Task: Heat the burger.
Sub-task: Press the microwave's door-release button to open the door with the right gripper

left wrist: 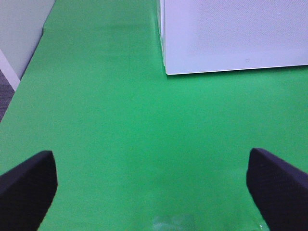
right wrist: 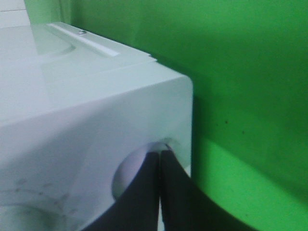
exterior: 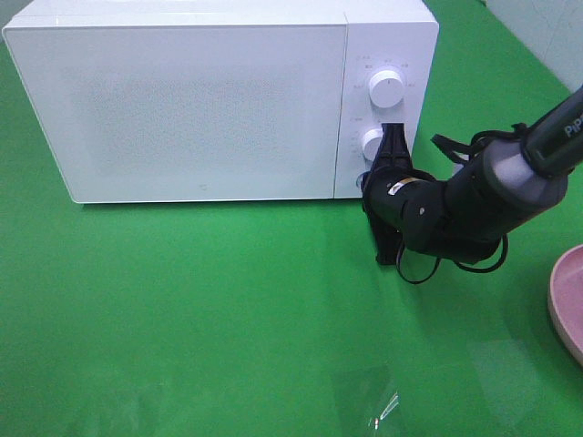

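- A green cloth (exterior: pixel 228 300) with a matte, faintly creased surface covered the whole table.
- The left gripper (left wrist: pixel 151 166) hung high over bare cloth with its dark padded fingers spread wide and nothing between them. The microwave's near corner lay ahead of it and to one side.
- The microwave (exterior: pixel 182 100) was a white, smooth-skinned box with rounded corners. Its door (exterior: pixel 191 109) was shut, and the window was a fine speckled mesh that hid the inside.
- The burger showed in no view. It may have sat behind that door, but I could not tell.
- On the control panel the upper knob (exterior: pixel 385 88) stood above the right gripper's tips, and the lower knob (exterior: pixel 372 143) just beside them. Both were white, round and glossy.
- The right gripper (exterior: pixel 393 137) had its black fingers pressed together on nothing, with the tips in a round recess (right wrist: pixel 126 175) at the panel's lower corner.
- In my judgement, closed tips on slick curved plastic could skid off sideways. A hard push could also slide the light oven back across the cloth, and nudging the wrong knob would set the wrong heat or time.
- Well off to the gripper's outer side, the pink plate (exterior: pixel 569 300) lay at the frame's edge, and the part in view was bare.
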`<state>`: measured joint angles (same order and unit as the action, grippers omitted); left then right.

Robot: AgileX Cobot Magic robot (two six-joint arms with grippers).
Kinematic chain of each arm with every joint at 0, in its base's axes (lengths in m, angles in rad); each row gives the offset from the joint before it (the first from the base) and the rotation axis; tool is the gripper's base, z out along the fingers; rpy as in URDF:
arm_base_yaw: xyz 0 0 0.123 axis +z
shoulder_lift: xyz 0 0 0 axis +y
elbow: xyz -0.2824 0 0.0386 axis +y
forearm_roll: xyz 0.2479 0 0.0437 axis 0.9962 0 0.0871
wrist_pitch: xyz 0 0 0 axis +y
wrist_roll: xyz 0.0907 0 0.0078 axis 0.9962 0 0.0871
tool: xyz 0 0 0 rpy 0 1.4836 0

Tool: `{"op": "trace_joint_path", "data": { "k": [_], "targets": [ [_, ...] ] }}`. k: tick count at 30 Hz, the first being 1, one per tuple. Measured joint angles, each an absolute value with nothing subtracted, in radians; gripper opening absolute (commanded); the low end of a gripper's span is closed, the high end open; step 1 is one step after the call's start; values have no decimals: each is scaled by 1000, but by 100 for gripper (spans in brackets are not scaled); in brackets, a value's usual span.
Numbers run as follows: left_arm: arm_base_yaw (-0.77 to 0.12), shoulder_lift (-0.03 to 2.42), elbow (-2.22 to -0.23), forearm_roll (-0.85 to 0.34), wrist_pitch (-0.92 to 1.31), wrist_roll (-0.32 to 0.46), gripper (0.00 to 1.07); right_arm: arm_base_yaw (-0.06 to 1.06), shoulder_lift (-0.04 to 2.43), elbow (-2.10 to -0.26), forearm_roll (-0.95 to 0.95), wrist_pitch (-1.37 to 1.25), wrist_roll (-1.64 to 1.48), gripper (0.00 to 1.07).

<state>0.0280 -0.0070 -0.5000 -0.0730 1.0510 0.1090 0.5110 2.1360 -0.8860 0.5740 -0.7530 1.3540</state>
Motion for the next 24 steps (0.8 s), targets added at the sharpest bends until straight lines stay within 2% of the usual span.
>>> {"op": "trace_joint_path", "data": {
  "k": [24],
  "targets": [
    [28, -7, -500, -73, 1051, 109, 100, 526, 2151, -876, 599, -889, 1434, 0]
  ]
}}
